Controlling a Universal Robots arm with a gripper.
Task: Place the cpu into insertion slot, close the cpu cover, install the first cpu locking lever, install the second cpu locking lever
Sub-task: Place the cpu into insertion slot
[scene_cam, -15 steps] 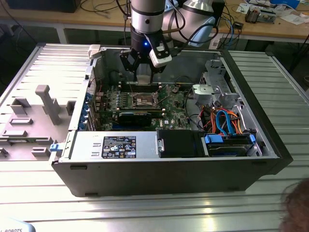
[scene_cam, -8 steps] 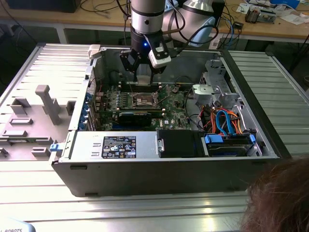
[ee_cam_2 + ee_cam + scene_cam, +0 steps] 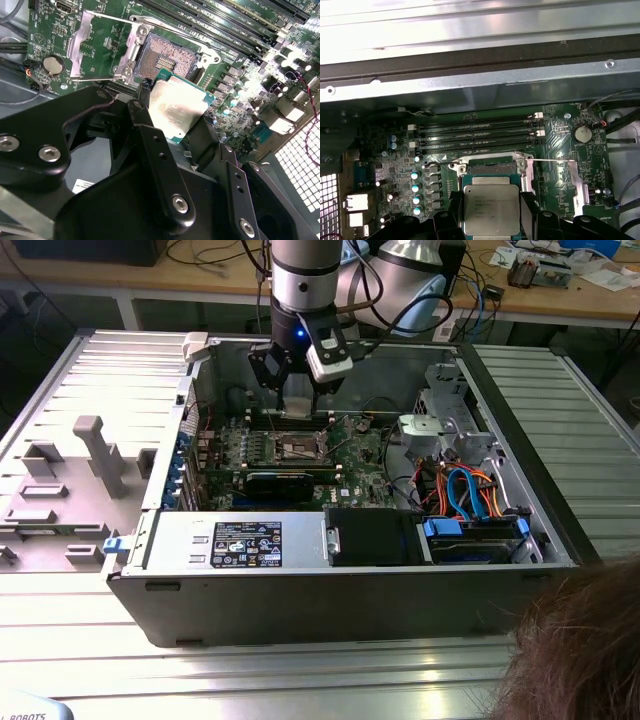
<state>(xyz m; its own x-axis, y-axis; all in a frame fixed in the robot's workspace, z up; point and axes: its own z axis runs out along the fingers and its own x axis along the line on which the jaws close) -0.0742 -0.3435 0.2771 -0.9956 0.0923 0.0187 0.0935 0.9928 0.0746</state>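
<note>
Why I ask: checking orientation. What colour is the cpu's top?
Dull silver-grey metal on the cpu; clearest in the first wrist view.

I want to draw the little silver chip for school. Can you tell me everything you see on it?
The cpu is a small flat square with a dull silver metal top, faint print in the middle and a thin green edge. The gripper holds it by two opposite sides; its black fingers touch it. It hangs above the green board, close by the open insertion slot, not in it.

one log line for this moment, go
gripper: shut on cpu | cpu: near insertion slot, not seated | cpu cover: open
</note>
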